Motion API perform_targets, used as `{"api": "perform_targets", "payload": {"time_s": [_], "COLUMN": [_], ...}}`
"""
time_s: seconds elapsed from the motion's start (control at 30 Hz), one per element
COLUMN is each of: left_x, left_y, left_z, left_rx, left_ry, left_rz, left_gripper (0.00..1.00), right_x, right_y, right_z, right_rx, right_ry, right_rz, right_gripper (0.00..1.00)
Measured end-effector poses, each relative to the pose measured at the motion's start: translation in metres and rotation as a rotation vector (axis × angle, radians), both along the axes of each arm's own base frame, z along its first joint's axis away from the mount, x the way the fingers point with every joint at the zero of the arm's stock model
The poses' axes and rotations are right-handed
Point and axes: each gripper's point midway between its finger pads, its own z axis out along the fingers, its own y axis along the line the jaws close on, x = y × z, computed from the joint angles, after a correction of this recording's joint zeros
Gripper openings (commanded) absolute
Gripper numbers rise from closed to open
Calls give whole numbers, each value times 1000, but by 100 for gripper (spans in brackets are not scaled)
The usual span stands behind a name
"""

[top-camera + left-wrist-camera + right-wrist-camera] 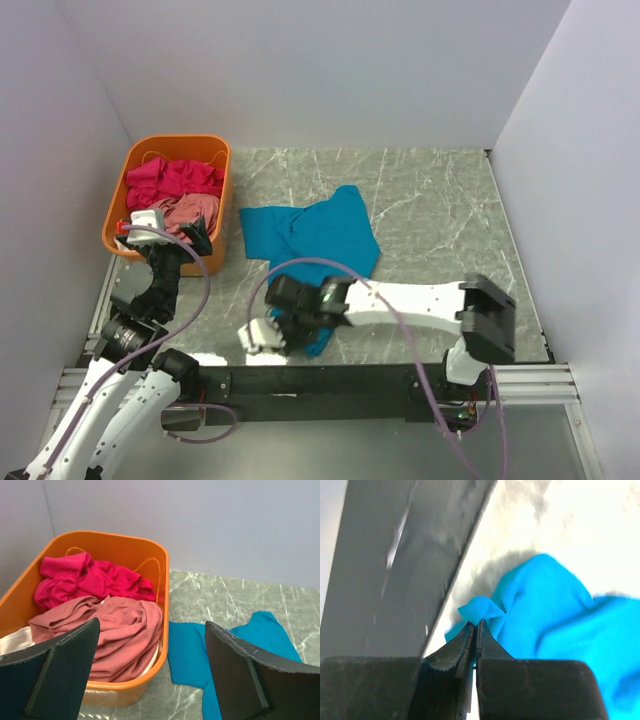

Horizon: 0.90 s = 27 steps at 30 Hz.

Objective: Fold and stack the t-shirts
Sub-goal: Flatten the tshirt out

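No legible text, label or number anywhere, even in the blurred, overexposed right-wrist view.

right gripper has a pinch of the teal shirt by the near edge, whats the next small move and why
Probably lift the right gripper a little and draw the fabric taut. It is shut on a corner of the teal-blue cotton t-shirt, which lies rumpled on the grey marble table, too uneven to fold. The left gripper is open by the orange plastic basket.
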Motion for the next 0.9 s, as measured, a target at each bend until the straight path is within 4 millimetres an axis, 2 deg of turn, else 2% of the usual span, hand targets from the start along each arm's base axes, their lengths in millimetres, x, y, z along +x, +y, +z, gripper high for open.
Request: {"api": "perform_targets", "payload": {"time_s": [0.07, 0.23, 0.37, 0.5, 0.63, 0.73, 0.9], "left_x": [2, 9, 18, 30, 43, 54, 84], "left_y": [-4, -23, -49, -74, -94, -107, -128], "left_z": [-3, -12, -27, -56, -83, -95, -105], "left_rx": [7, 31, 56, 79, 71, 40, -12], "left_ry": [11, 46, 101, 207, 317, 388, 507], "left_rz": [-16, -108, -229, -329, -394, -422, -429], "left_gripper": [92, 92, 92, 91, 90, 88, 87], "right_x": [15, 56, 60, 66, 88, 100, 115], "right_y": [-17, -96, -152, -199, -238, -260, -280], "right_z": [12, 25, 18, 14, 23, 26, 24], "right_rx": [19, 20, 15, 43, 113, 145, 164], "right_ry": [22, 33, 32, -15, -117, -172, -197], "right_rz": [-7, -140, -249, -401, -603, -732, -889], "right_gripper": [0, 0, 0, 0, 0, 0, 0]}}
